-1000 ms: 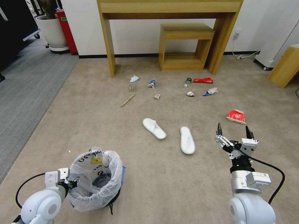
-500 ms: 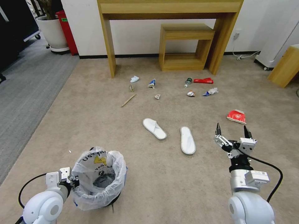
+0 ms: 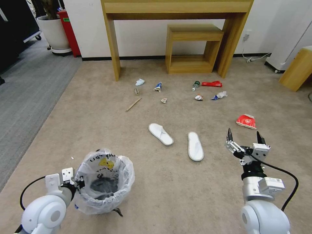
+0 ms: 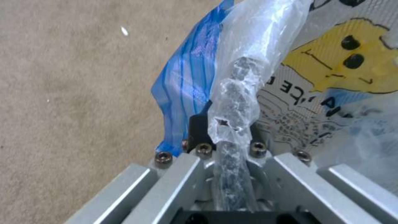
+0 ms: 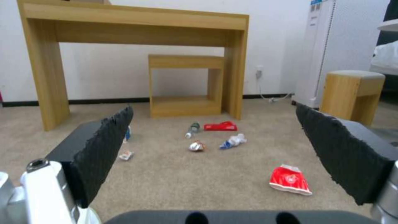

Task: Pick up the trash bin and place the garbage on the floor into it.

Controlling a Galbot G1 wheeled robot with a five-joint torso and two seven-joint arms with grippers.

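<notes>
Beige short-pile carpet [image 3: 97, 120] spreading below wooden desk | left gripper [image 4: 226, 137] pinching rim of small dark bag-lined trash bin [image 3: 105, 182], lower left | right gripper [image 3: 244, 139] gaping wide, empty, lower right | step: carrying bin | next: approaching crushed red-white cup [image 3: 246, 121] and remaining scattered litter.

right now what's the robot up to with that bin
The left gripper is shut on the rim of the trash bin, pinching its plastic liner, and holds the bin low at the robot's left. The right gripper is open and empty, held out over the floor, with a crushed red-white cup lying just beyond it. Two white slippers lie ahead, and the smaller litter is scattered farther off near the wooden desk. All that garbage is on the carpet.
</notes>
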